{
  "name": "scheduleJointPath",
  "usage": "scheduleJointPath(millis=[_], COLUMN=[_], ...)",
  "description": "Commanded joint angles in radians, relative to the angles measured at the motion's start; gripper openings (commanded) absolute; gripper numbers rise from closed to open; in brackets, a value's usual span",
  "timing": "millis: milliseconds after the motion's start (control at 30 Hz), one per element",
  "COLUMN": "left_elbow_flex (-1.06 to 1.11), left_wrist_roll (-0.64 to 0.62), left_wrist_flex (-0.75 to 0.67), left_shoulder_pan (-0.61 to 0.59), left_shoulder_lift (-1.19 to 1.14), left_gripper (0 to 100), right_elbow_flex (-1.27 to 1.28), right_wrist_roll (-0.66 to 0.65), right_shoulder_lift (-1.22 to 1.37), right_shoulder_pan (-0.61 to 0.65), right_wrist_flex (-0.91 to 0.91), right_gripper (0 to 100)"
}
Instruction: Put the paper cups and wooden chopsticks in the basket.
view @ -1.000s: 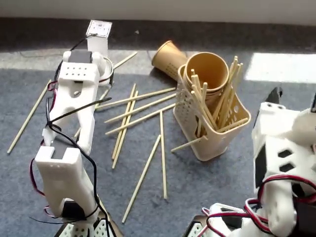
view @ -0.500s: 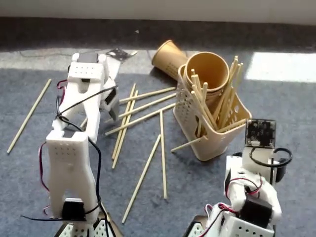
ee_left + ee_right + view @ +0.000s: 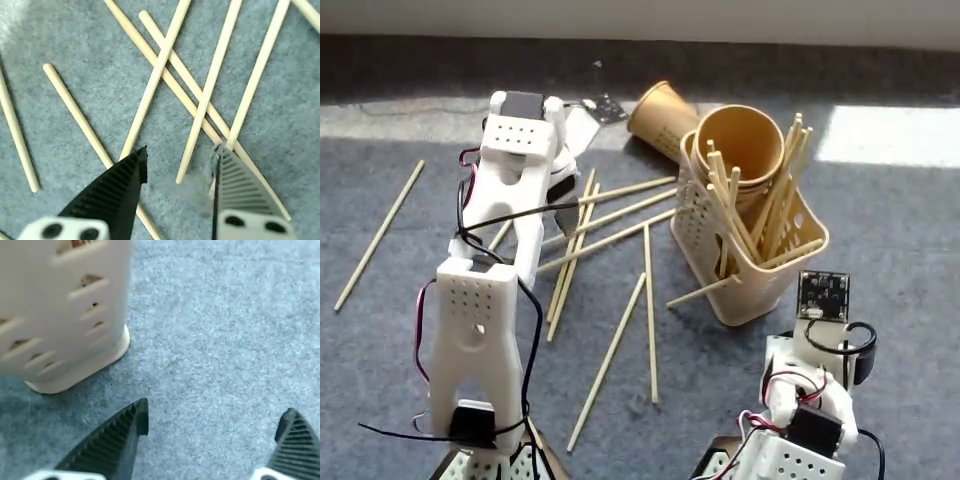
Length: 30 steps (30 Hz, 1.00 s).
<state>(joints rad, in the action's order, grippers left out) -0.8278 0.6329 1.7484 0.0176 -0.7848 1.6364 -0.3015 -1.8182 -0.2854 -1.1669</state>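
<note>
**High view.** The cream basket [image 3: 760, 270] stands upright on the grey carpet [image 3: 880, 230], a little toward 3 o'clock from the middle of the floor. Nested paper cups [image 3: 740, 145] sit in its 12 o'clock end, and the stored chopsticks [image 3: 775, 200] lean inside its near end. A lone cup [image 3: 658, 112] lies on its side on the carpet at 10 o'clock of the basket, just beside the rim. The loose chopsticks [image 3: 605, 222] lie fanned out on the carpet at 9 o'clock of the basket. A stray chopstick [image 3: 378, 235] lies well apart from them toward the 9 o'clock edge. The left arm [image 3: 510, 200] runs from the 7 o'clock edge toward 11 o'clock, with the left gripper [image 3: 563, 210] over the far ends of the loose chopsticks. The right arm [image 3: 810, 400] is folded at the 5 o'clock edge, near the basket's foot.

**Left wrist view.** The claw is moderately parted and holds nothing. It hangs just above crossed chopsticks, and the end of one stick lies in the gap between the jaws.

**Right wrist view.** The right gripper [image 3: 216, 407] is spread wide and holds nothing, over bare carpet. The basket's perforated wall and foot stand near one jaw, apart from it.
</note>
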Motion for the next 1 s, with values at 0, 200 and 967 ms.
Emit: scheduleJointPath(millis=[0,200,967], left_elbow_flex=[-0.036,-0.036,-0.058], left_wrist_roll=[0.011,0.16,0.189], left_wrist_flex=[0.014,0.015,-0.117], left_shoulder_pan=[0.036,0.064,0.021], left_shoulder_lift=[-0.004,-0.018,-0.259], left_gripper=[30,40,6], right_elbow_flex=[0.013,0.047,0.056], right_wrist_roll=[-0.009,0.005,0.069], right_shoulder_lift=[-0.013,-0.013,-0.013], right_shoulder_pan=[-0.005,-0.024,-0.128], right_wrist_flex=[0.018,0.036,0.093], right_gripper=[38.2,38.2,38.2])
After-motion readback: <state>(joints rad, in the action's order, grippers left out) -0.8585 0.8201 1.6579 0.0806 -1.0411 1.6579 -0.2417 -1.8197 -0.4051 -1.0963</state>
